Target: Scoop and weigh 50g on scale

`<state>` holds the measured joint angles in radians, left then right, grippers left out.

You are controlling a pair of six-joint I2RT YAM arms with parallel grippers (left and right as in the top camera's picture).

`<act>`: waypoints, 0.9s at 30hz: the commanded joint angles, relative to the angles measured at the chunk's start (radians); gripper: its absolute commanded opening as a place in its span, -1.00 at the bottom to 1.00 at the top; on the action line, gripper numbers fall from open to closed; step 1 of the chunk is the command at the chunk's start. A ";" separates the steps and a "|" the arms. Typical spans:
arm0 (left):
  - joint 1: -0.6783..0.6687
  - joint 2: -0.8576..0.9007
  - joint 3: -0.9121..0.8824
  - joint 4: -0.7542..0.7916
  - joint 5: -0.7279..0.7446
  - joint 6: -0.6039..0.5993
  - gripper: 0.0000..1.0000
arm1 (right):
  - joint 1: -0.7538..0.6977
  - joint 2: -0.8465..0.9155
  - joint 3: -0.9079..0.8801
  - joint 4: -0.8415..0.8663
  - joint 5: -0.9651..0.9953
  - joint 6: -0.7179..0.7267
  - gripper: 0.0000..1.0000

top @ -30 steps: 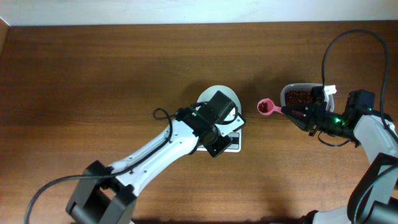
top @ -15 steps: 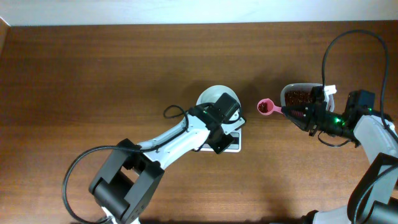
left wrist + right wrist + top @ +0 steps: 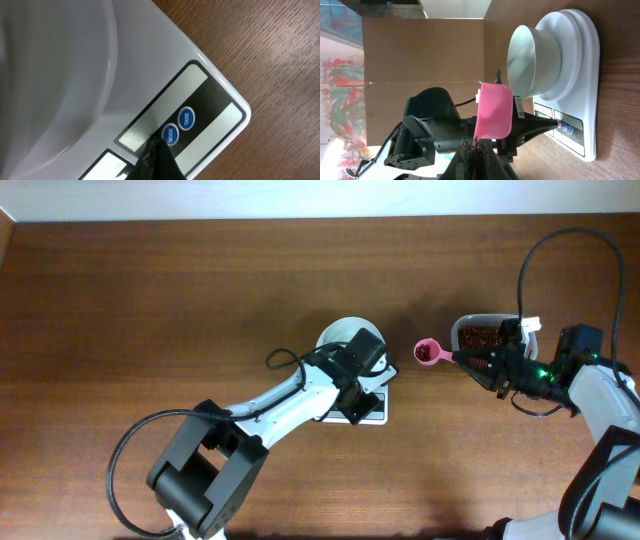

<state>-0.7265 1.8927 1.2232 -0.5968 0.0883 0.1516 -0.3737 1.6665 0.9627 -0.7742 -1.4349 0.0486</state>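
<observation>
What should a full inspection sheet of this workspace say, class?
Surface: brown wooden table.
Job's things: scale with bowl mid-table; beans in tub to its right; pink scoop carries some beans.
Clutter: nothing seen.
Grippers: left gripper shut, tip at the red button beside MODE; right gripper shut on the scoop's handle.
Cables: black cables loop off both arms.
Surroundings: cardboard wall beyond the table.

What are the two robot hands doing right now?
Left gripper: closed, empty, tip at the scale's buttons.
Right gripper: closed, holding the pink scoop.
</observation>
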 commanded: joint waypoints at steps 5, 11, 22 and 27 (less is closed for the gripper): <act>-0.004 0.039 -0.001 0.013 -0.008 -0.011 -1.00 | 0.008 0.010 -0.005 0.004 -0.020 -0.019 -0.92; -0.004 0.062 -0.001 0.013 -0.022 -0.008 -1.00 | 0.008 0.010 -0.005 0.004 -0.020 -0.019 -0.92; -0.004 0.073 -0.032 0.005 -0.026 -0.008 -1.00 | 0.008 0.010 -0.005 0.004 -0.020 -0.019 -0.92; -0.004 0.053 -0.023 -0.096 -0.025 -0.009 -1.00 | 0.008 0.010 -0.005 0.004 -0.020 -0.019 -0.92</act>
<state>-0.7265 1.9152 1.2251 -0.6014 0.0849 0.1520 -0.3737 1.6665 0.9627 -0.7742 -1.4349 0.0486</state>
